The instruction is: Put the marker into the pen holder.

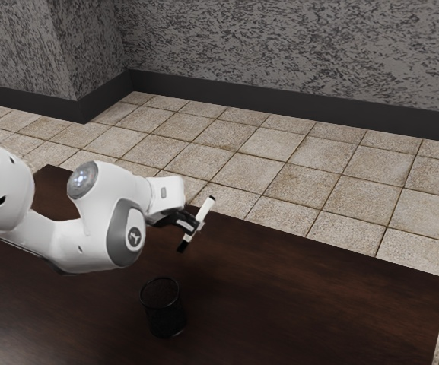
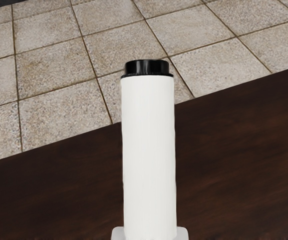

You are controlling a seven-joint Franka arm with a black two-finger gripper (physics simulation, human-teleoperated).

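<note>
Near the table (image 1: pixel 318 285)'s far edge, the marker (image 1: pixel 205 210) is being pinched aloft by the closed gripper (image 1: pixel 194 223); insertion into the pen holder (image 1: pixel 163 308) is being awaited.

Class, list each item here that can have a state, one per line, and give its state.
Gripper: shut on the marker, raised above the table.
Marker: held, tilted, outside the pen holder.
Pen holder: upright on the table, mouth up.
</note>
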